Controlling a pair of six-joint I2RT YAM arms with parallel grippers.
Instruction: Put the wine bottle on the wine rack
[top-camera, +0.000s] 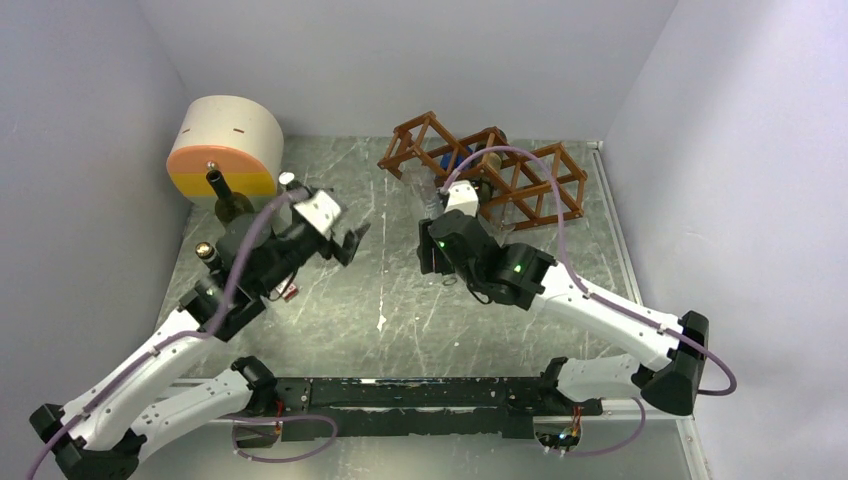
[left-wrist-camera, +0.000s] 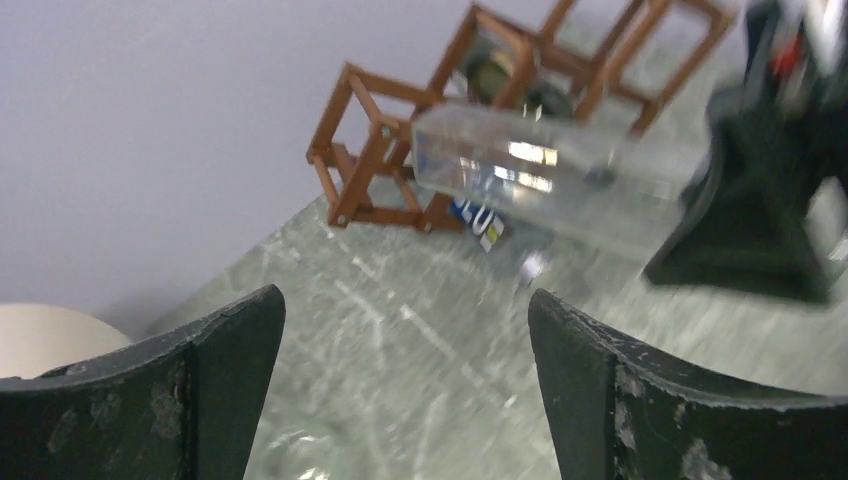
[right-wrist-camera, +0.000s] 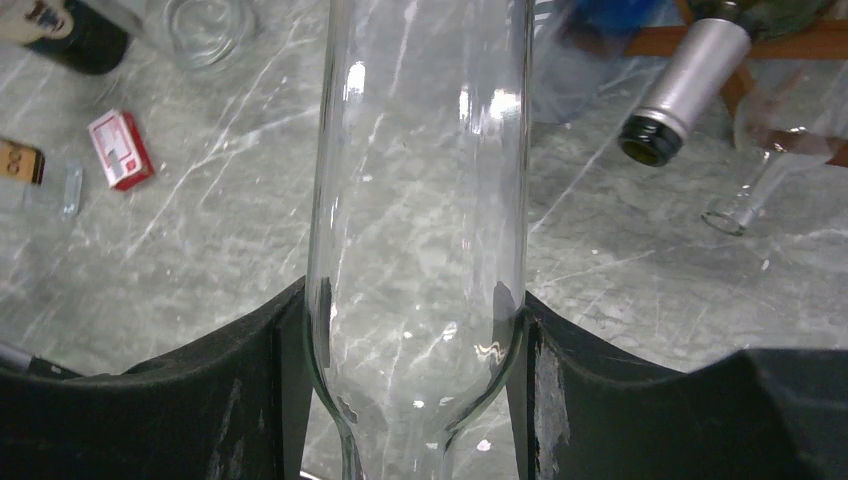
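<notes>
Top view, left to right.

- Drum (top-camera: 224, 146): cream, with an orange and yellow face. Upper left of the frame, on the grey marbled bench (top-camera: 400, 300).
- Dark bottle (top-camera: 229, 201): upright, just below the drum. A second dark bottle top (top-camera: 206, 251) shows lower down, beside the left arm.
- Left gripper (top-camera: 349, 243): left of centre, over bare bench. Jaws apart, nothing between them.
- Small red box (right-wrist-camera: 120, 150): flat on the bench, at the left of the right wrist view.
- Wine bottle (right-wrist-camera: 420, 180): clear glass, upper centre of the frame, just in front of the rack's left cells. It lies roughly level in the left wrist view, base towards the rack. Whether it touches the slats cannot be told.
- Right gripper (right-wrist-camera: 413, 320): jaws clamped on the wine bottle at its shoulder, one finger on each side.
- Wine rack (top-camera: 490, 170): reddish-brown lattice, upper right of centre, standing on the bench.
- Foil-necked bottle (right-wrist-camera: 690, 80): lying in a cell of the rack, mouth outward.
- Wine glass (right-wrist-camera: 762, 170): lying on its side by the rack.
</notes>
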